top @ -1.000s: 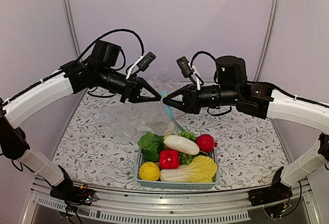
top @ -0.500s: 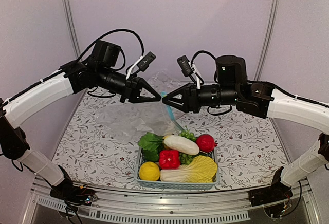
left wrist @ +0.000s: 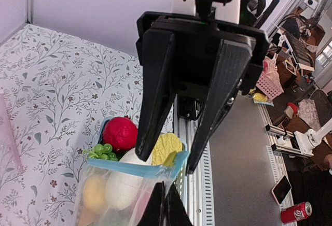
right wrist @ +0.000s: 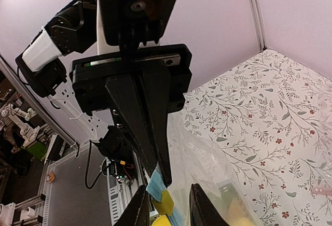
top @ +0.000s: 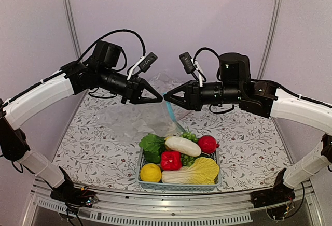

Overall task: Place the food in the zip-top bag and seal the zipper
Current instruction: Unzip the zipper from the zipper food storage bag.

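The clear zip-top bag (top: 132, 118) hangs above the table from my left gripper (top: 161, 100), which is shut on its top corner just under the teal zipper (top: 170, 113). In the left wrist view my left gripper (left wrist: 166, 208) pinches the plastic below the zipper (left wrist: 132, 169). My right gripper (top: 167, 98) faces it tip to tip, open. In the right wrist view my right gripper (right wrist: 168, 210) straddles the zipper's end and a small yellow tab (right wrist: 165, 203). The food lies in the light-blue basket (top: 179, 186): lemon (top: 150, 172), red pepper (top: 170, 160), white radish (top: 182, 145), red fruit (top: 207, 144), cabbage (top: 194, 173), green leaves (top: 152, 144).
The basket stands near the table's front edge, directly under the two gripper tips. The floral tablecloth (top: 249, 148) spreads to either side. Purple walls and metal posts (top: 70, 24) close the back and sides.
My right gripper's jaws, nearly shut a second ago, have spread apart around the zipper's end and risen slightly. The left arm and the bag have stayed put.
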{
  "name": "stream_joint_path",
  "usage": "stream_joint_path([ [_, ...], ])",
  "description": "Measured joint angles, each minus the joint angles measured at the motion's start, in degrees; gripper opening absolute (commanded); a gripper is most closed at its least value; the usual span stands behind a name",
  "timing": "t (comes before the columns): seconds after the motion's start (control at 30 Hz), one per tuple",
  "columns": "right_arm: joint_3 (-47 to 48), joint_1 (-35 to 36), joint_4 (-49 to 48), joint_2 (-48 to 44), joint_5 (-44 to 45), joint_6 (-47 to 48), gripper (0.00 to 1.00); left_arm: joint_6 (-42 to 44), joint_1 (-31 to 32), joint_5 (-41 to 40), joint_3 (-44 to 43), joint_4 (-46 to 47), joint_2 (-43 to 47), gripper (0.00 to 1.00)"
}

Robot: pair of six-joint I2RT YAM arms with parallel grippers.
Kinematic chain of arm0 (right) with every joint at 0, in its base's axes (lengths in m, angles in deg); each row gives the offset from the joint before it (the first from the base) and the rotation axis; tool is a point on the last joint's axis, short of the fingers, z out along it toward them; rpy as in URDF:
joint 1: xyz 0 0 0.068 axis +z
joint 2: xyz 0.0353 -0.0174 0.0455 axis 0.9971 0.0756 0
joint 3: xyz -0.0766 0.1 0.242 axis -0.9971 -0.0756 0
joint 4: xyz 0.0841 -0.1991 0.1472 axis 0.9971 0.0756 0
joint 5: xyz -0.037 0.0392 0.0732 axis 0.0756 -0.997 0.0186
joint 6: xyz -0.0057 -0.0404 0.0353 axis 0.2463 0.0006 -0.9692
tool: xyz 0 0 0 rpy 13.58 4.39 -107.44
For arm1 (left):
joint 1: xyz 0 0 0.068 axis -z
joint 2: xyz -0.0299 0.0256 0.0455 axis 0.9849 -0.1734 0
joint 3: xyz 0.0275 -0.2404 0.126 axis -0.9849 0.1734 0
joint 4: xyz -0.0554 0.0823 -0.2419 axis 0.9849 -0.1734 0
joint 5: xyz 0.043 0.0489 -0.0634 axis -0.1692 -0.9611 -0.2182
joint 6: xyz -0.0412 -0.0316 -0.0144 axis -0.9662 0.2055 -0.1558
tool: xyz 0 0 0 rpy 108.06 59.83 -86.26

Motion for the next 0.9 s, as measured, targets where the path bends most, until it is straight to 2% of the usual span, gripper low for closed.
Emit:
stream_joint_path([
  [0.6,0.0,0.0,0.5,0.1,0.2,0.1,0.23,0.0,0.0,-0.4,0.0,0.0,0.0,0.0],
  [0.7,0.0,0.0,0.5,0.2,0.2,0.1,0.2,0.0,0.0,-0.4,0.0,0.0,0.0,0.0],
  [0.9,0.0,0.0,0.5,0.2,0.4,0.3,0.08,0.0,0.0,-0.7,0.0,0.0,0.0,0.0],
])
